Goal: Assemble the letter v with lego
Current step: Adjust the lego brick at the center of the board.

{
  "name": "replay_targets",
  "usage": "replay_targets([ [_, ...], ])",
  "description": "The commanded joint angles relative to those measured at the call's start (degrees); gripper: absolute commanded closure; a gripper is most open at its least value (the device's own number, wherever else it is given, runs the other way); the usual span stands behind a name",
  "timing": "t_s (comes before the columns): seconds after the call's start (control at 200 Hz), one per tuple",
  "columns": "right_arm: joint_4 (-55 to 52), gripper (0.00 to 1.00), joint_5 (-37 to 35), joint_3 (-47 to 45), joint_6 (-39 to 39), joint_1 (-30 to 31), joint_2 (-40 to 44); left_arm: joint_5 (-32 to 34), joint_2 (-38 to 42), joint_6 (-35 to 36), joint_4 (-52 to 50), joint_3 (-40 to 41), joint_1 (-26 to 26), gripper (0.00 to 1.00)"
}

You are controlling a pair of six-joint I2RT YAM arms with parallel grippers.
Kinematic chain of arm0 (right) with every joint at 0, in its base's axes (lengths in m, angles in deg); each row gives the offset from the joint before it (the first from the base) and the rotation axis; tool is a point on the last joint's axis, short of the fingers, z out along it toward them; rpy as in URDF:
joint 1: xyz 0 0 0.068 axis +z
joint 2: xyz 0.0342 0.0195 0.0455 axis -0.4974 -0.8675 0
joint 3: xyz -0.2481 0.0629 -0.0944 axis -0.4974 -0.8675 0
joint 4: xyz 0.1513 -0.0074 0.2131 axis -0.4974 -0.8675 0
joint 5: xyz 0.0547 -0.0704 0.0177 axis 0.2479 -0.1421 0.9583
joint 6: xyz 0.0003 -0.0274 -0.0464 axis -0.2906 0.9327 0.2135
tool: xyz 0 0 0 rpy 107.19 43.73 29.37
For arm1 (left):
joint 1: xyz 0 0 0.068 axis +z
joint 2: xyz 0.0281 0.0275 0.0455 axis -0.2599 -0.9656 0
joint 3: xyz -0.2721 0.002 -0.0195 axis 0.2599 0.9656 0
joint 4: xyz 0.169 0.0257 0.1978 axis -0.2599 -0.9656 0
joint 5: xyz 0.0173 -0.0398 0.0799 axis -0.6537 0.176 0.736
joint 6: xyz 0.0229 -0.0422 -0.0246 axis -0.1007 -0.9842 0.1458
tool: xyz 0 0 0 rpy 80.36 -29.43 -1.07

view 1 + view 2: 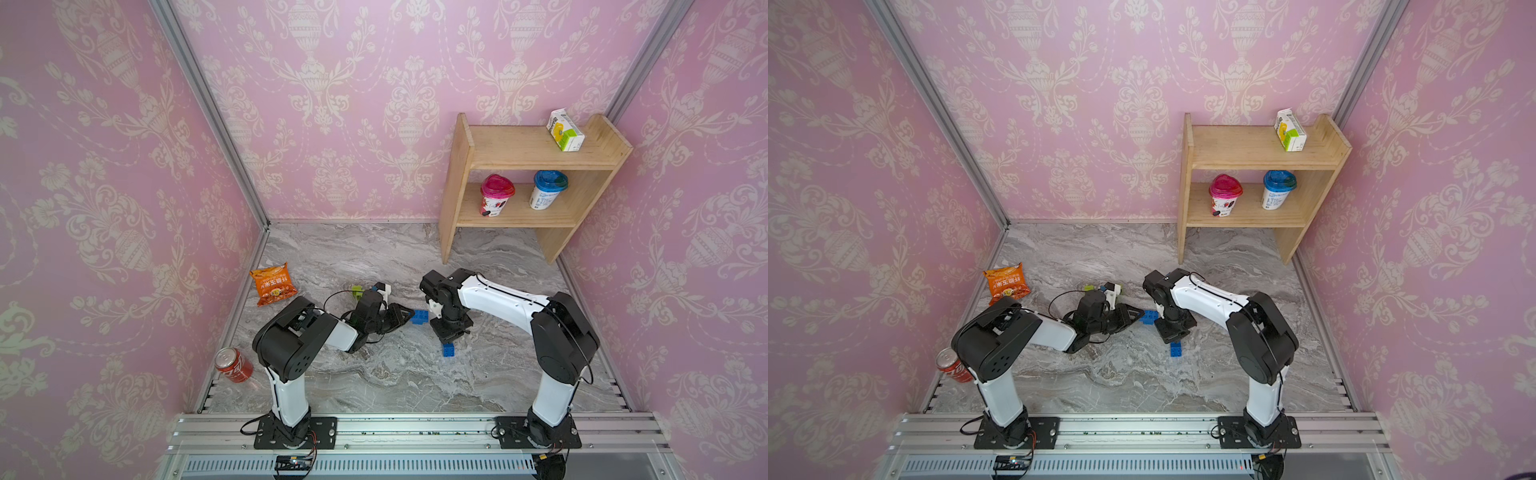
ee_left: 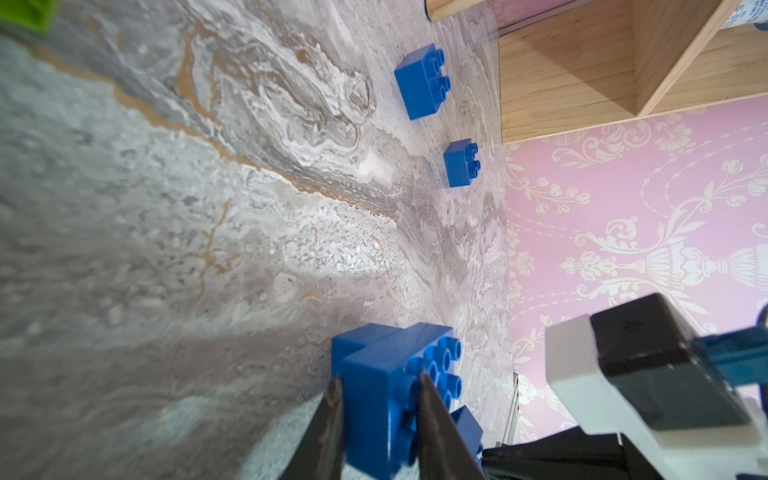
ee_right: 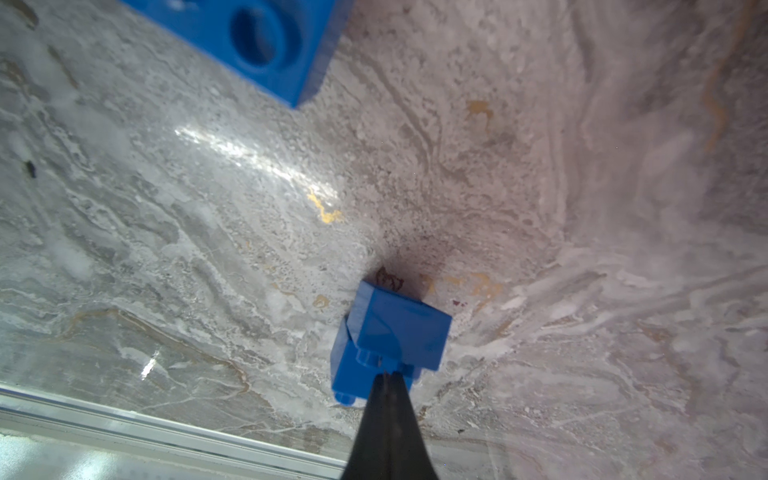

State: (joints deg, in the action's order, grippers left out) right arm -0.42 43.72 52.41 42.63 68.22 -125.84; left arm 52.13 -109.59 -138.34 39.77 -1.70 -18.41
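My left gripper [image 2: 379, 378] is shut on a blue lego piece [image 2: 374, 415] made of joined bricks, held low over the marble floor; in both top views it sits mid-floor [image 1: 409, 318] [image 1: 1140, 314]. My right gripper [image 3: 388, 376] points down with its jaws shut and empty. Their tips touch the seam of a small blue two-brick lego stack [image 3: 392, 336], which shows just in front of the gripper [image 1: 448, 350]. Two more blue bricks [image 2: 422, 81] [image 2: 461, 162] lie farther toward the shelf. A lime green brick [image 1: 357, 291] rests behind my left wrist.
An orange snack bag [image 1: 272, 284] lies at the back left and a red can [image 1: 232, 365] at the front left. A wooden shelf [image 1: 453, 199] with two cups and a carton stands at the back right. Pink walls close three sides.
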Motion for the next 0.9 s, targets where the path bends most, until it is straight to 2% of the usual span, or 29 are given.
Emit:
replay_targets([
  [0.0,-1.62,1.0,-0.62,0.42,0.59,-0.16,0.87,-0.45,-0.92,1.16,-3.48,0.36,0.16,0.72],
  [0.896,0.01,1.0,-1.68,3.13,2.51,-1.45,-4.54,-0.67,-1.28,0.5,-1.88,0.96,0.16,0.72],
])
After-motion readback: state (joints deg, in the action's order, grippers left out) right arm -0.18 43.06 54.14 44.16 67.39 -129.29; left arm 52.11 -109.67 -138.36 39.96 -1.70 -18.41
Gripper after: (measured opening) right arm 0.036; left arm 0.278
